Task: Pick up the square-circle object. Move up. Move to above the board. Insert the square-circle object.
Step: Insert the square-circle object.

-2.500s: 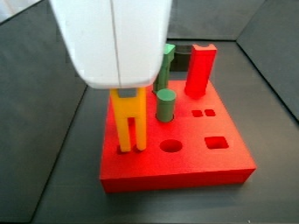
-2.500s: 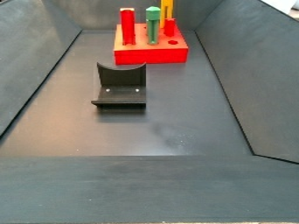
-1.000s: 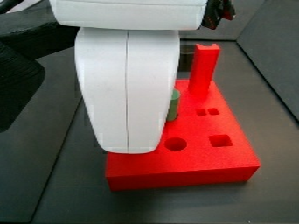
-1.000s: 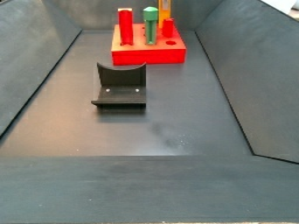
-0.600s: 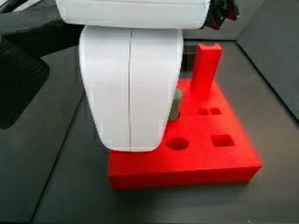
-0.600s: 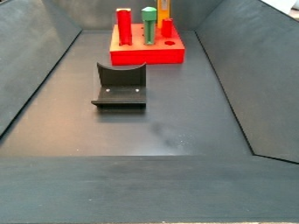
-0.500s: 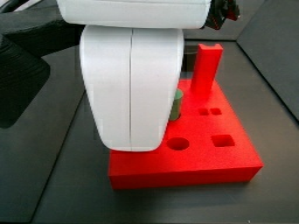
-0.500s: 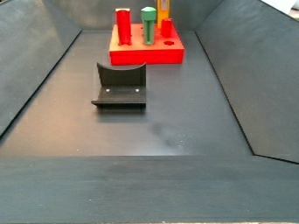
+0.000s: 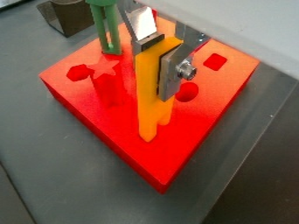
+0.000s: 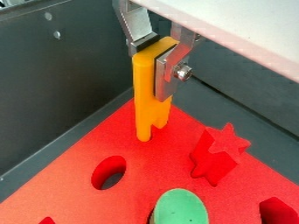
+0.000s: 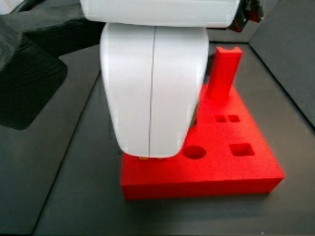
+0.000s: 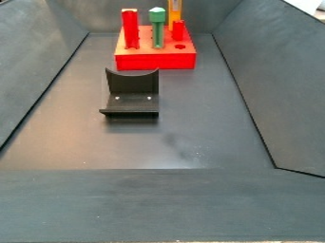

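Observation:
My gripper (image 9: 158, 61) is shut on the square-circle object (image 9: 149, 101), a tall orange-yellow piece with two prongs. It stands upright with its prong tips at the top of the red board (image 9: 198, 131), near one edge. Both wrist views show the silver fingers clamped on its upper part (image 10: 156, 57), (image 10: 147, 101). Whether the prongs sit in holes cannot be told. In a side view the white arm (image 11: 154, 83) hides the piece and gripper. In the far side view the piece's lower part (image 12: 177, 9) shows at the board's (image 12: 155, 60) back.
A green peg (image 9: 107, 26), a red star peg (image 9: 107, 83) and a tall red peg (image 11: 224, 74) stand on the board. Open round (image 11: 197, 149) and square (image 11: 242, 147) holes lie near its front. The dark fixture (image 12: 129, 92) stands on the floor. Grey bin walls surround everything.
The arm has come down over the board and hides the piece in one side view. The board has shifted slightly sideways in both side views.

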### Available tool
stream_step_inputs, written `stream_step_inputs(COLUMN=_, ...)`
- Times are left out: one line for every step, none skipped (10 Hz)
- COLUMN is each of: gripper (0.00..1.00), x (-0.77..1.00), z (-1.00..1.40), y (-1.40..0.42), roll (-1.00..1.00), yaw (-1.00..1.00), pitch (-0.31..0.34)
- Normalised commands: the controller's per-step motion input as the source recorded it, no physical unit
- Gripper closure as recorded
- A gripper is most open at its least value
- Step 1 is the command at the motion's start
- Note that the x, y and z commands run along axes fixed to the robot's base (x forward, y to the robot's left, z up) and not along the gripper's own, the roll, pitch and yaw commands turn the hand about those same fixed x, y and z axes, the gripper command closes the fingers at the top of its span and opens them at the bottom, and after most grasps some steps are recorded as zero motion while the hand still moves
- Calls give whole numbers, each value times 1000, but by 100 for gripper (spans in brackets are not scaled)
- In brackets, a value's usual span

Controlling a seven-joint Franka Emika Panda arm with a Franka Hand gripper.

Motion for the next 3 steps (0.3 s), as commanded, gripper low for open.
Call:
stream_step_inputs(gripper=100, x=0, z=0, y=0, roll=10, yaw=0, pitch=0)
stream_step_inputs(gripper=100, x=0, z=0, y=0, roll=-13, yaw=0, pitch=0)
stream_step_inputs(gripper=100, x=0, z=0, y=0, roll=0, yaw=0, pitch=0)
